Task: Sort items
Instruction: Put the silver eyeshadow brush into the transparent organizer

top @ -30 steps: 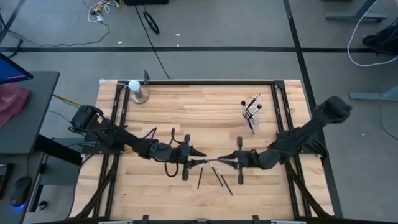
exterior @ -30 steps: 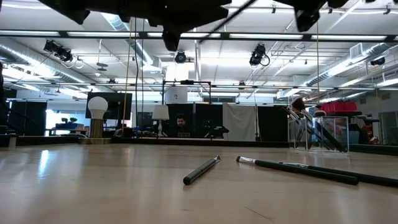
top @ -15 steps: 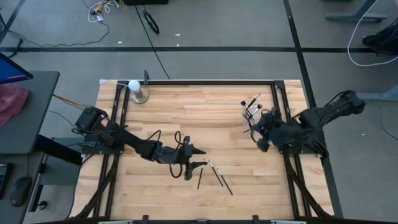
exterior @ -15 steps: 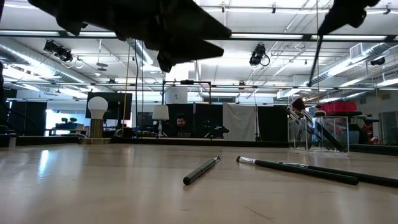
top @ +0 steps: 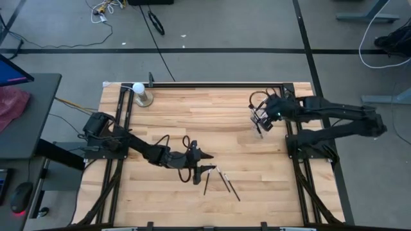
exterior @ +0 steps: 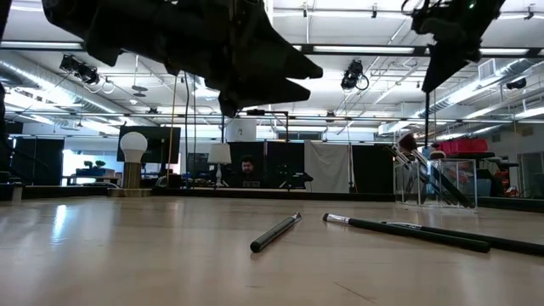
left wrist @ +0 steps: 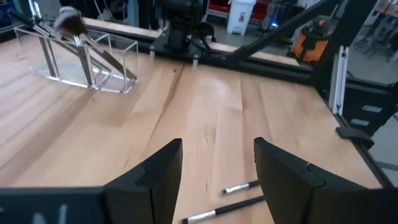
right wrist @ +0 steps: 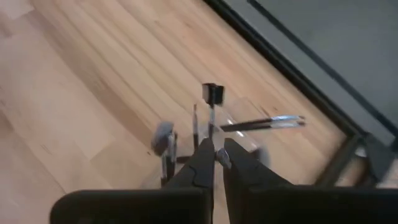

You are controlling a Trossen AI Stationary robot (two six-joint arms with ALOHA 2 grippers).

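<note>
Three thin dark brushes lie flat on the wood near the table's near edge; they also show in the low view and the left wrist view. My left gripper hovers open just left of them, touching nothing. A clear holder at the far right has several brushes leaning in it. My right gripper hangs over that holder, shut on one thin brush. My right gripper pinches a thin dark brush between its two fingers, which come from above and point down at the holder. The brush runs on past the fingertips toward the holder, lifted clear of the table. The fingers hide which part of it they have.
A white ball on a metallic base stands at the far left corner. Black rails run along the table's left, right and far sides. Bare wood lies between the holder and the loose brushes.
My right gripper has swung from the table's middle, close to my left gripper, toward the far right, ending over the clear holder. It carried the thin brush along and tipped it from slanting to pointing down. The brushes on the table have stayed put.
</note>
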